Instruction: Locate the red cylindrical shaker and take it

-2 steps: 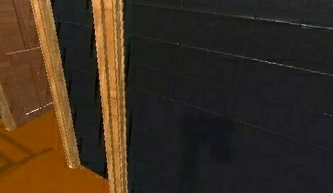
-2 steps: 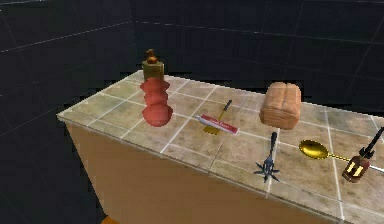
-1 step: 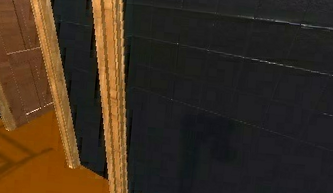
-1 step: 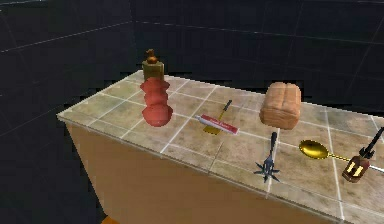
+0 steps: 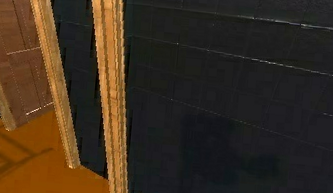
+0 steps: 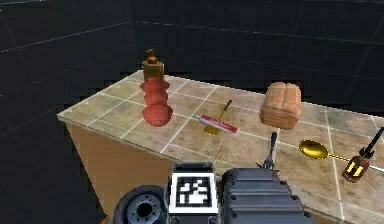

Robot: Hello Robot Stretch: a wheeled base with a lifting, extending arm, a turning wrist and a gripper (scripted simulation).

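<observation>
Right, one red shaker (image 6: 156,102): upright, stacked bulging rings, on the tabletop (image 6: 110,112), arm side view's left. Also one small red flat item (image 6: 217,123), one loaf (image 6: 281,103), one gold spoon (image 6: 318,150). End effector (image 6: 142,207) at bottom edge; cannot tell if it holds anything.

Ahead of me stands a dark tiled wall (image 5: 244,101) crossed by thin pale grout lines. Three pale wooden posts (image 5: 110,90) rise in front of it, in the forward view's left half. Behind them, at that view's left edge, is a brown wood-panelled surface (image 5: 14,41). The floor (image 5: 18,167) below is a warm orange. Out to my arm's side stands a counter (image 6: 120,110) with a beige stone-tiled top and a plain tan front. Dark walls (image 6: 60,50) meet in a corner behind it.
</observation>
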